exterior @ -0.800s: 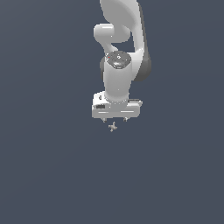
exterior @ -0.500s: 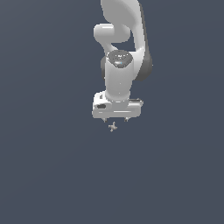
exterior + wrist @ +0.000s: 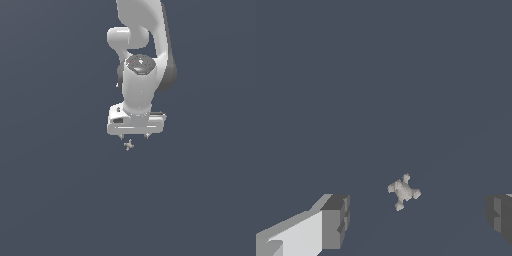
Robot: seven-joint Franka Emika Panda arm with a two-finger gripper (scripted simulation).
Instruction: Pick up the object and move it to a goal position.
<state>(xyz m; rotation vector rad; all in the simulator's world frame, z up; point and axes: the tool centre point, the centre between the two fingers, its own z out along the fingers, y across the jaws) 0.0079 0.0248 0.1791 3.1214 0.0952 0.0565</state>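
White Panda arm [image 3: 145, 60] reaching down out of the top of the exterior view, wrist turned so the flat palm block faces the floor. Posed that way, presumably, for a straight vertical descent onto something small.

Dark grey floor [image 3: 60, 200] everywhere beneath, plain and unmarked; no goal marker visible in either view.

Claw [image 3: 134, 135] hanging well above the floor, spread wide: two short finger tips poking out under the palm block in the exterior view, and in the wrist view two grey pads [image 3: 336, 220] sitting far apart with bare floor between. Nothing gripped. Wide spread probably chosen to leave room on both sides of the target.

The object [image 3: 403, 191], a tiny pale grey jack with stubby prongs, lying on the floor between the two finger tips, apart from both and touching neither. Roughly centred in the gap in the wrist view, somewhat nearer one pad than the other. In the exterior view, seen just below the claw at [image 3: 128, 145], nearer the finger tip on that view's left. Exact height of the tips above it hard to judge, though the prongs do not yet sit between the pads.

Judged stage: alignment over the piece, before the grasp. Next, likely a drop and a careful close; so small and knobbly a piece could easily squirt sideways off-centre.
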